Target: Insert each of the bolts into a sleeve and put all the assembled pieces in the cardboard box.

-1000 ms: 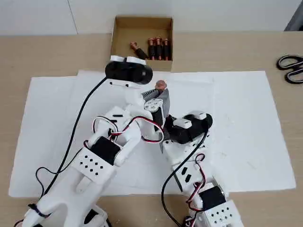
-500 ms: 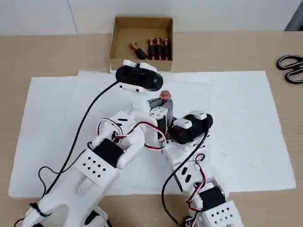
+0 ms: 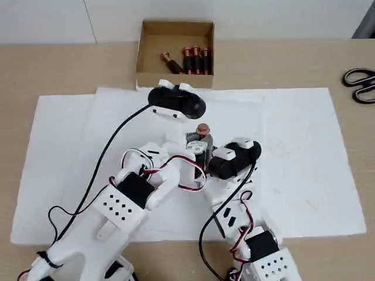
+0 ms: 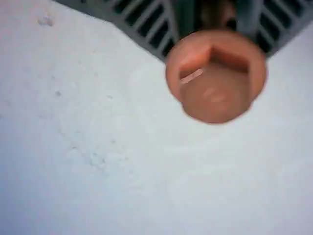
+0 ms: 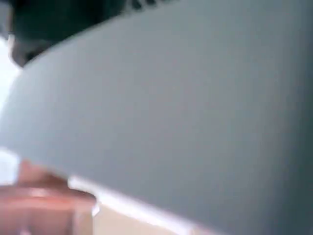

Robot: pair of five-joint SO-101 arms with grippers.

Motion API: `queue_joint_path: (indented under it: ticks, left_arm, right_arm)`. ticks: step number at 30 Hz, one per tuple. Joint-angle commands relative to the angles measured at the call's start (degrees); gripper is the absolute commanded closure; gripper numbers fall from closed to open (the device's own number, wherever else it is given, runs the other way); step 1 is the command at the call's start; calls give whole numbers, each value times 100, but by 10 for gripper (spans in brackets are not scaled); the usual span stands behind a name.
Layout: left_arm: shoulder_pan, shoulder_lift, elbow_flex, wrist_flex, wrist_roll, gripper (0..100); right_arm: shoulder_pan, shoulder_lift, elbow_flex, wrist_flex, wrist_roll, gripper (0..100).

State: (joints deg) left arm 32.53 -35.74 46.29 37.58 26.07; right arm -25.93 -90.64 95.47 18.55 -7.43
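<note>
box (image 3: 142,55): 4 assembled pieces (image 3: 188,60) | left fingers (image 4: 139,19) grasping 1 bolt (image 4: 215,78) | right: cannot tell

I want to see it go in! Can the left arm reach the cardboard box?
Probably yes: the cardboard box is open on top, and nothing stands between it and the bolt in the left jaws.

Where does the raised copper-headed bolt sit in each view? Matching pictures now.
High view: bolt at centre, on the near side of the cardboard box.
Left wrist view: bolt head-on, close, over white paper.
Right wrist view: blurred copper shape at the edge, likely the bolt.
Shared landmark: the white paper, high and left wrist views.
</note>
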Motion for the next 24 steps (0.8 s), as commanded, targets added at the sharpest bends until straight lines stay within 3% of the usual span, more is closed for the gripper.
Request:
queue_joint_path:
  ticks: [1, 13, 20, 24]
  left_arm:
    - [9, -176, -110, 53, -26, 994]
    - [18, -220, 286, 35, -26, 990]
    - [-9, -237, 215, 53, 325, 728]
    - [-70, -246, 84, 53, 413, 687]
  right_arm:
    - [4, -110, -114, -31, -53, 995]
    - [4, -110, -114, -31, -53, 995]
    - [4, -110, -114, -31, -53, 995]
    - [13, -110, -114, -22, -53, 995]
